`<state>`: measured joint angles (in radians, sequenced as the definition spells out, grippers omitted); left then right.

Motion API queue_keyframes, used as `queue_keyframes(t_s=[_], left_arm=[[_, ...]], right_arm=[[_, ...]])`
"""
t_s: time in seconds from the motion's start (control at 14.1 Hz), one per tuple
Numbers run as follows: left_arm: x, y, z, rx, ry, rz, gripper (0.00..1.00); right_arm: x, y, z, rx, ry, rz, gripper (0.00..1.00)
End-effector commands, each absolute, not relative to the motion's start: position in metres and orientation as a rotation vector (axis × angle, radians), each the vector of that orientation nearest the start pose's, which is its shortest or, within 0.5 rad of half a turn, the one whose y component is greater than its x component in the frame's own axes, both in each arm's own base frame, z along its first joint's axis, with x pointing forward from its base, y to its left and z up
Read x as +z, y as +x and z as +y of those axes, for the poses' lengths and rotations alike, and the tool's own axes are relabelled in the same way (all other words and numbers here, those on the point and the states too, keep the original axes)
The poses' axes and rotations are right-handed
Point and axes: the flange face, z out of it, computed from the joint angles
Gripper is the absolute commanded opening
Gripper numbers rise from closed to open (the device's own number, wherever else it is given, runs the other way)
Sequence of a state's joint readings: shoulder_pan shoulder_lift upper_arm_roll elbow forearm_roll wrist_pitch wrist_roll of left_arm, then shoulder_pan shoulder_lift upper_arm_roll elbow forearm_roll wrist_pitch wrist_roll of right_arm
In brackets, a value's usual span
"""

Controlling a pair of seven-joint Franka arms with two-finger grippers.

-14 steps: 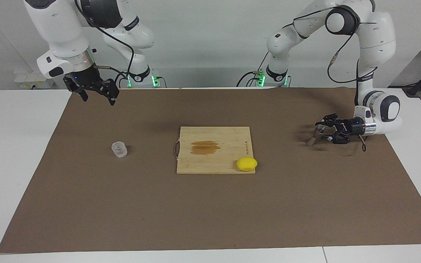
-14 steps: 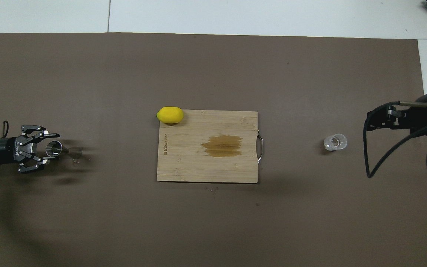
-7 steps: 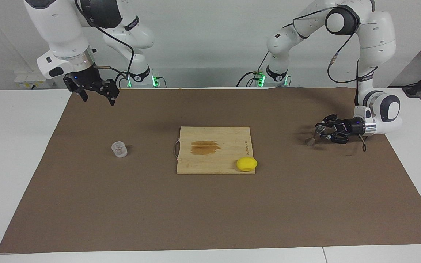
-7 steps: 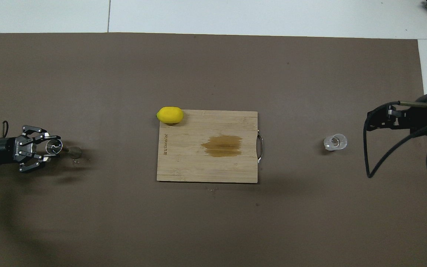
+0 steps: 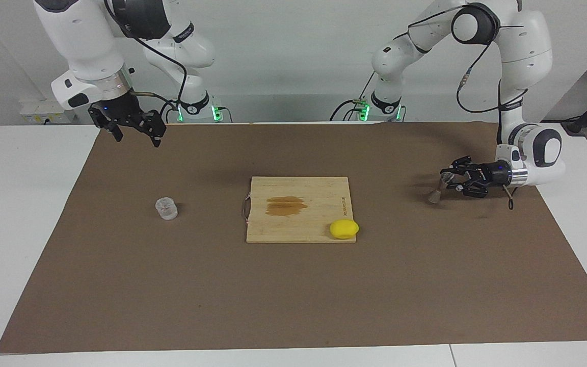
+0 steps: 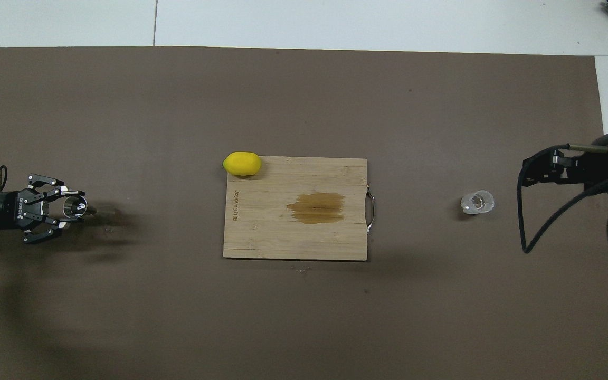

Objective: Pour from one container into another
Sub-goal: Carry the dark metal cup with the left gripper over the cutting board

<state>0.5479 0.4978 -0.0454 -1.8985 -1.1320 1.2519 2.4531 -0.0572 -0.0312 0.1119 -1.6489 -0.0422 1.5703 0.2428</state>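
The metal jigger (image 5: pixel 437 188) is at the left arm's end of the brown mat, tilted, with its lower cone close to the mat. My left gripper (image 5: pixel 447 179) reaches in sideways, low over the mat, and is shut on the jigger's (image 6: pixel 77 207) upper cone. From above, the left gripper (image 6: pixel 74 207) shows its fingertips pressed against the rim on both sides. The small clear cup (image 5: pixel 166 208) stands upright on the mat toward the right arm's end, also seen as the cup (image 6: pixel 477 202) from overhead. My right gripper (image 5: pixel 137 138) waits open, high in the air, holding nothing.
A wooden cutting board (image 5: pixel 324 193) with a brown stain lies in the middle of the mat, its wire handle toward the cup. A yellow lemon (image 5: pixel 344 229) rests at the board's corner farthest from the robots. White table borders the mat (image 5: pixel 293 295).
My left gripper has shut on the jigger's upper cone, risen a little and drawn slightly toward the left arm's end. The right arm and the clear cup have not moved.
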Motion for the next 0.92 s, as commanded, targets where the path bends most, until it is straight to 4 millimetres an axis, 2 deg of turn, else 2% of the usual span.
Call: queue_keyframes(t_s=[0.0,0.28,0.5,0.64,0.85], left_arm=[[0.301,0.533,0.128,1.174,1.154,-1.271,0.22],[0.325,0.553,0.056,1.200,1.059,-1.293,0.14],[0.332,0.562,-0.001,1.224,1.054,-1.287,0.05],[0.336,0.566,-0.047,1.240,1.054,-1.271,0.01],[0.345,0.567,-0.116,1.284,1.071,-1.246,0.01]], right_arm=[[0.608,0.538,0.024,0.066,-3.168,0.282,0.99],[0.608,0.538,0.024,0.066,-3.168,0.282,0.99],[0.608,0.538,0.024,0.066,-3.168,0.282,0.99],[0.608,0.539,0.024,0.063,-3.168,0.282,0.99],[0.608,0.539,0.024,0.063,-3.168,0.282,0.99]])
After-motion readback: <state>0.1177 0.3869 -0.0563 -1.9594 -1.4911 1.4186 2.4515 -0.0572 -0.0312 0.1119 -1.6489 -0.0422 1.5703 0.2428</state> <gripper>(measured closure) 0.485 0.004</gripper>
